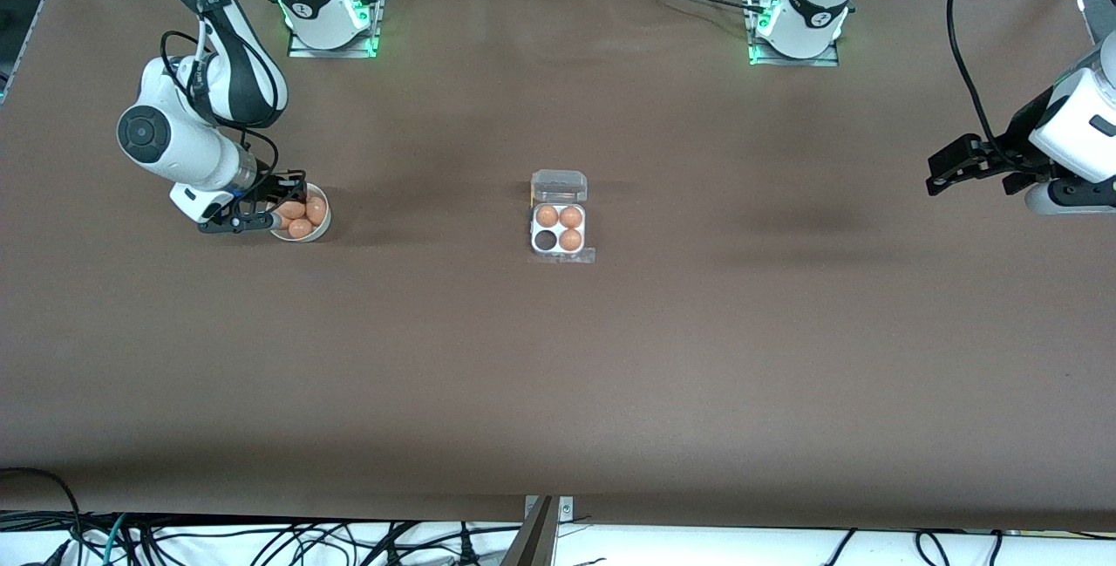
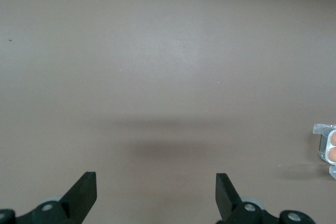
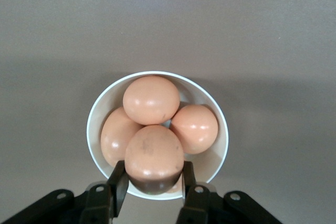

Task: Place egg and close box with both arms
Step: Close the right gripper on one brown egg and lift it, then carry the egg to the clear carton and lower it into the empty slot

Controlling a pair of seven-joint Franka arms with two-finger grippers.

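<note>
The box (image 1: 558, 230) lies mid-table with its clear lid (image 1: 559, 187) open; three cells hold eggs and one cell (image 1: 546, 240) is empty. Its edge also shows in the left wrist view (image 2: 328, 145). My right gripper (image 1: 277, 219) is at the white bowl (image 1: 328, 215) and is shut on the egg (image 3: 154, 156), held between its fingers (image 3: 118, 177) over the bowl's rim (image 3: 94, 124). My right gripper (image 3: 152, 176) shows four more eggs (image 3: 151, 99) below it in the bowl. My left gripper (image 1: 940, 173) waits open and empty over bare table at the left arm's end (image 2: 156, 187).
The brown table (image 1: 558, 374) spreads wide around the box. Cables (image 1: 261, 540) hang along the table edge nearest the front camera. The two arm bases (image 1: 331, 17) stand along the edge farthest from that camera.
</note>
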